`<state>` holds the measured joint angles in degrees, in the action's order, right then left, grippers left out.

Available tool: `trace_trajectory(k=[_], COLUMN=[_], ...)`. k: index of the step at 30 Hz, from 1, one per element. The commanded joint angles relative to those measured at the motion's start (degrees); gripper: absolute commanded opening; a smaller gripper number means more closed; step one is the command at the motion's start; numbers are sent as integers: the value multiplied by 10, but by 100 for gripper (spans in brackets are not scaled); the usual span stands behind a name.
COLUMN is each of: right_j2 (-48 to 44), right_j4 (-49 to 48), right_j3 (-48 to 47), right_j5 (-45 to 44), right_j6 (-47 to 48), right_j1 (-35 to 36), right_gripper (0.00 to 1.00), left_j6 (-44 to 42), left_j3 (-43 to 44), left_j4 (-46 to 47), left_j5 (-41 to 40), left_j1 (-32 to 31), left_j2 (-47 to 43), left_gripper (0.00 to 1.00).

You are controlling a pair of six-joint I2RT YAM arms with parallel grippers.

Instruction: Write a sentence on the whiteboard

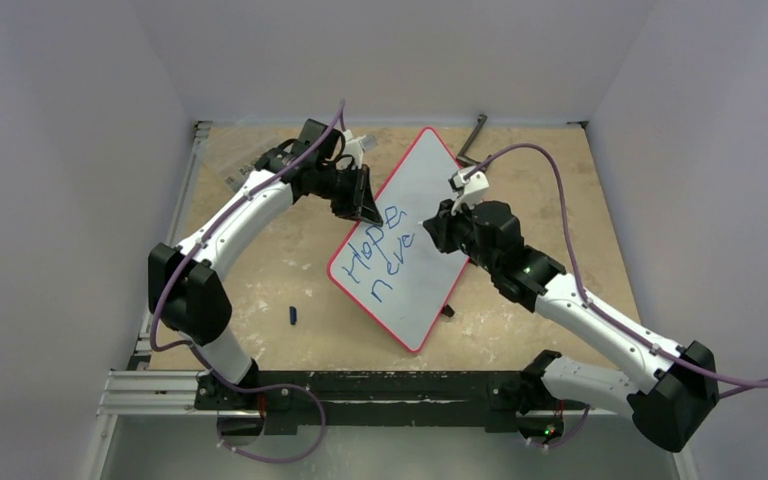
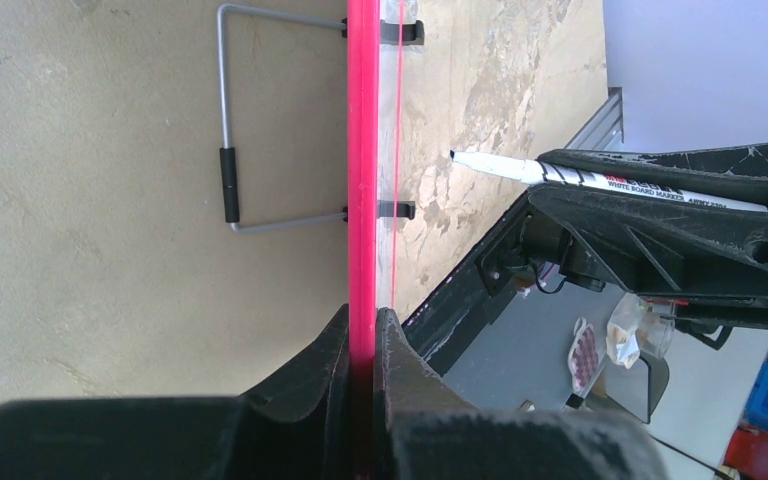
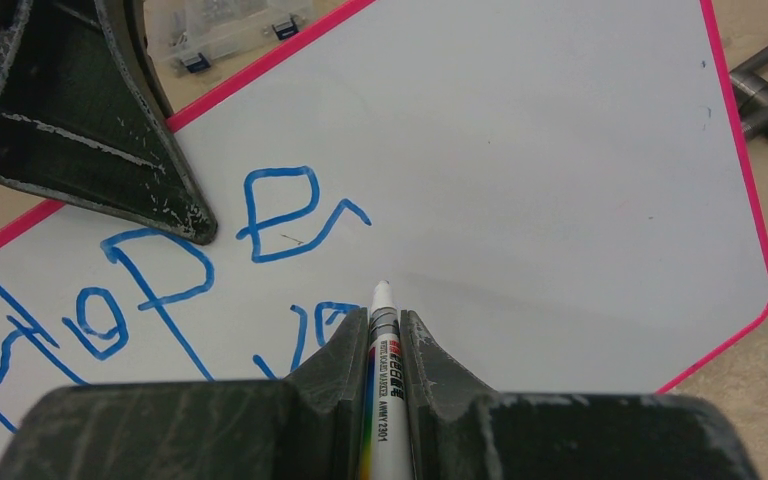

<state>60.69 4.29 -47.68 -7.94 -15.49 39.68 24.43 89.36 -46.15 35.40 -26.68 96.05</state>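
Note:
The whiteboard [image 1: 430, 185] lies tilted at the table's middle, white with a red rim. The sentence [image 1: 380, 252] is blue lettering in two slanted lines, "Hope" over "neve". My left gripper [image 1: 365, 205] is shut on the board's upper-left rim [image 2: 363, 150], which runs between its fingers [image 2: 363, 330]. My right gripper [image 3: 385, 325] is shut on a white marker [image 3: 388, 370]. The marker's tip points at bare board [image 3: 560, 180] just right of the second line's last letters [image 3: 325, 320]. In the left wrist view the marker [image 2: 600, 180] ends a little off the board's face.
A blue marker cap [image 1: 293, 315] lies on the table left of the board. A clear plastic packet [image 1: 235, 170] sits at the back left, and a dark metal tool [image 1: 473, 135] at the back. The board's wire stand [image 2: 228, 180] folds out behind it.

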Motion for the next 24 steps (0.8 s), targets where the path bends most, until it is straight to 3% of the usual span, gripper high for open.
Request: trace_trajectory(k=[1, 24], right_j2=[0, 70], right_j4=[-23, -55], right_j3=[-25, -47], right_j5=[10, 46], right_j6=[11, 8], right_j1=[-5, -18], right_gripper=[0, 0], left_j6=[-18, -19], left_j3=[17, 17], left_j4=[5, 4], left_j5=[-43, -49], left_j1=[3, 3], left_j2=[-32, -35], left_gripper=[0, 0])
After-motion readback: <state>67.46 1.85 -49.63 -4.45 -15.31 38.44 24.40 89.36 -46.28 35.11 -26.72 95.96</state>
